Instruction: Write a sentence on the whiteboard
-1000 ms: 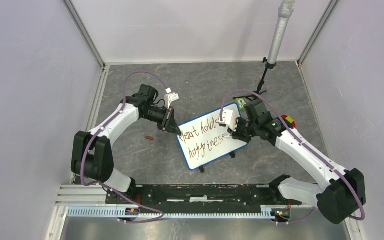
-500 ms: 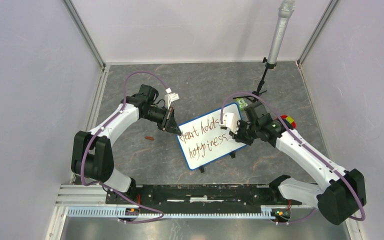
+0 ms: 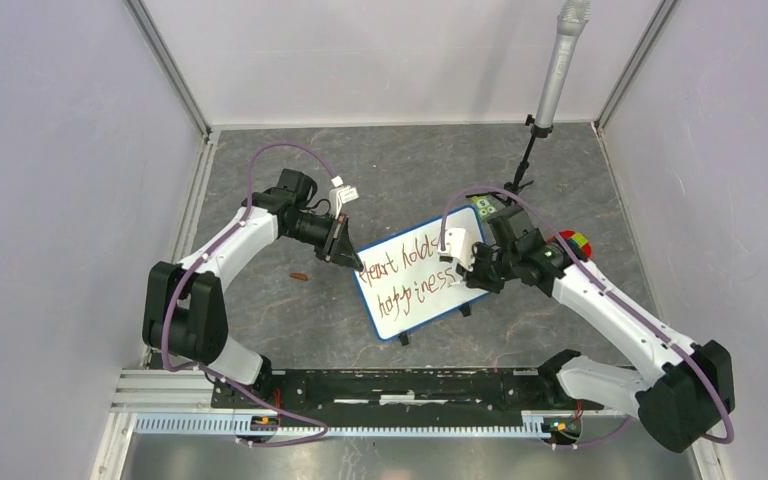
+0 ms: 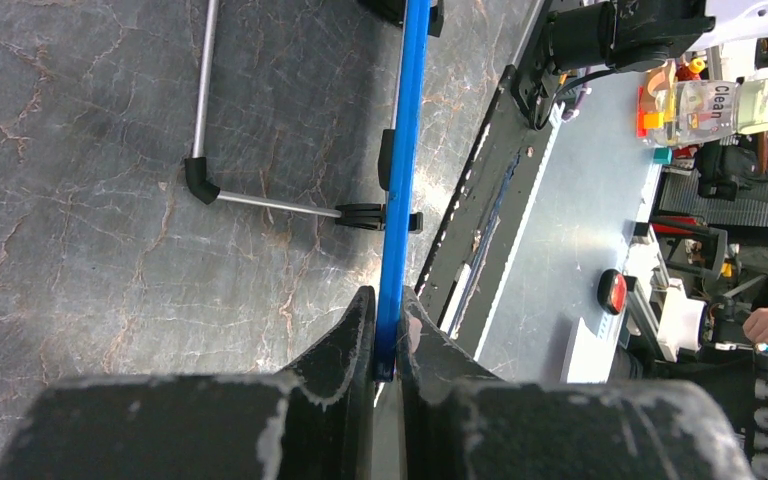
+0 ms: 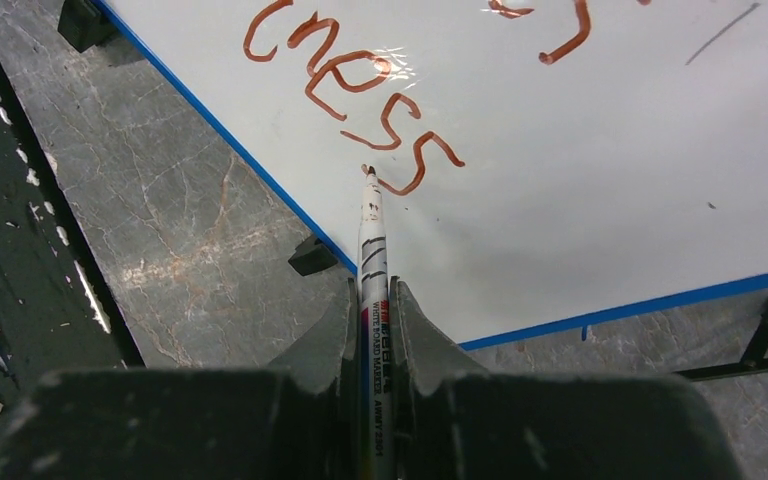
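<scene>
The whiteboard [image 3: 422,283], white with a thin blue frame, stands tilted on black feet mid-table. The sentence [image 3: 407,267] in reddish-brown marker reads "Heart holds happiness" over two lines. My left gripper [image 3: 352,259] is shut on the board's left blue edge [image 4: 390,300]. My right gripper [image 3: 472,272] is shut on a whiteboard marker [image 5: 372,260], its tip just beside the last "s" of the sentence [image 5: 415,160] near the board's right lower edge.
A microphone on a black stand [image 3: 550,90] rises at the back right. A small coloured cube [image 3: 575,242] lies right of the board behind my right arm. A small brown object [image 3: 299,275] lies on the floor left of the board. White walls enclose the cell.
My right gripper with the marker has shifted slightly down and right along the second line. The left gripper and board have not moved.
</scene>
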You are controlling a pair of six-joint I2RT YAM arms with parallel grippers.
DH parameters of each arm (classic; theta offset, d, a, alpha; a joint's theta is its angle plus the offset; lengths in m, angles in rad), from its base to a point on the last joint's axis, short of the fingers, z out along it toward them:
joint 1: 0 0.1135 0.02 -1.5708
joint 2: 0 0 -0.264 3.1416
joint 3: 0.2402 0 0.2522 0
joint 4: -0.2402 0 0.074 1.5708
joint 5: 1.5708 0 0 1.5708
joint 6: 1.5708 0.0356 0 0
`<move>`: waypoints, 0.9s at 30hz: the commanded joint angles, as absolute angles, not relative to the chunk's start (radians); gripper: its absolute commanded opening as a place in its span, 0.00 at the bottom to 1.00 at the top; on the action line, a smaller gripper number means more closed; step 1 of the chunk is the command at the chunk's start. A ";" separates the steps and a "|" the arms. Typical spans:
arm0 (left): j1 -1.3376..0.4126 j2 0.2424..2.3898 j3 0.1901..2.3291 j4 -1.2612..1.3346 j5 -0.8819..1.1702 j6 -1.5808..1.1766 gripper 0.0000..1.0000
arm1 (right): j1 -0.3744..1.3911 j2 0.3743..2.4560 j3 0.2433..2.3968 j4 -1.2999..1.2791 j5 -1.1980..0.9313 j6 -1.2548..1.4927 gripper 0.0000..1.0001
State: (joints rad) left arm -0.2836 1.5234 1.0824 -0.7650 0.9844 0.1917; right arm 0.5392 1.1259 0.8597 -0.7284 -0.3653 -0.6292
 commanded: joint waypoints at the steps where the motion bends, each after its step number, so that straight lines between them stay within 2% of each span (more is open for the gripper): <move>1: -0.283 1.532 1.115 -0.764 0.982 0.225 0.02 | 0.525 1.059 0.898 -0.737 -0.334 -0.631 0.00; 7: -0.282 1.532 1.109 -0.764 0.987 0.229 0.02 | 0.499 1.069 0.884 -0.746 -0.249 -0.653 0.00; 17: -0.282 1.530 1.110 -0.764 0.977 0.229 0.02 | 0.499 1.109 0.868 -0.695 -0.260 -0.645 0.00; 27: -0.283 1.538 1.119 -0.764 0.968 0.228 0.04 | 0.499 1.092 0.950 -0.796 -0.306 -0.675 0.00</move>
